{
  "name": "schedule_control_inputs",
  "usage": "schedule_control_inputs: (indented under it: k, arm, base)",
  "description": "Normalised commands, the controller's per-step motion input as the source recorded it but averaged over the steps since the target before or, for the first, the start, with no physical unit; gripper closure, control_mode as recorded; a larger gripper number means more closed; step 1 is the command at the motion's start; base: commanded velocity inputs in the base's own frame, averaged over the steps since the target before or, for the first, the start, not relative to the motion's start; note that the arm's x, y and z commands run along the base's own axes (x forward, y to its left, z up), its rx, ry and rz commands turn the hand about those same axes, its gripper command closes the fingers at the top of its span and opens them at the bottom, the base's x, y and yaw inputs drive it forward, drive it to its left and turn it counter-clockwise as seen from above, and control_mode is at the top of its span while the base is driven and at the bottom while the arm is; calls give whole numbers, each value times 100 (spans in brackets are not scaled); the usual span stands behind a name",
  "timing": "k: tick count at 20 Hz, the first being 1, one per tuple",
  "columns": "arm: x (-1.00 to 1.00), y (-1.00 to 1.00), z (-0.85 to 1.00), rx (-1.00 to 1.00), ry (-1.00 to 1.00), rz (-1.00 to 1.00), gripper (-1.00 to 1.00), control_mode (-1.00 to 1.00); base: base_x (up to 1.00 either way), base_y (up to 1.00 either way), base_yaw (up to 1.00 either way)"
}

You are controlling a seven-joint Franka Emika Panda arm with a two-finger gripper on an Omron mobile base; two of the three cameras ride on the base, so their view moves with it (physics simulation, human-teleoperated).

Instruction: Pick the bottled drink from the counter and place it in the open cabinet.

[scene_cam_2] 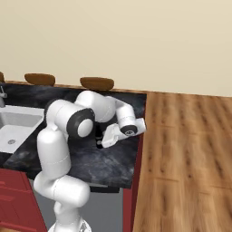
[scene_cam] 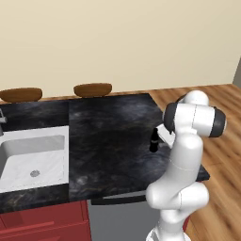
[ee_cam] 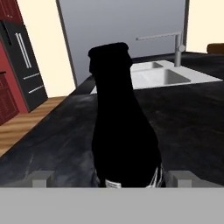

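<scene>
- In the left base view the arm's white elbow covers the hand, so the black bottled drink (scene_cam: 154,140) shows only as a small upright shape just left of the arm, near the right edge of the surface (scene_cam: 108,136).
- In the right base view the arm hides nearly all of the bottle; only a dark sliver shows beside the hand (scene_cam_2: 100,141), too small to read.
- In the hand view the bottled drink (ee_cam: 124,131) stands upright and very close, its base cut off at the bottom, with a pale label strip barely showing.
- The two fingertips (ee_cam: 40,178) stand wide apart, one on each side of the bottle, with gaps between them and it; the hand is fully spread and grips nothing.
- Beyond the bottle lie the white sink (ee_cam: 164,76) and its faucet (ee_cam: 175,43).
</scene>
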Motion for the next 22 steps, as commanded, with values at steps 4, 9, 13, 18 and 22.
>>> schedule_control_inputs:
  k: [4,9,13,18,22]
  arm:
    - [-1,23,0,0,1,0,-100,-100]
    - [0,22,0,0,2,0,-100,-100]
    - [0,25,0,0,4,0,100,-100]
    - [0,16,0,0,3,1,100,-100]
    - [-2,1,0,0,0,0,100,-100]
  base:
    - [0,0,0]
    - [0,0,0]
    - [0,0,0]
    - [0,0,0]
    - [0,0,0]
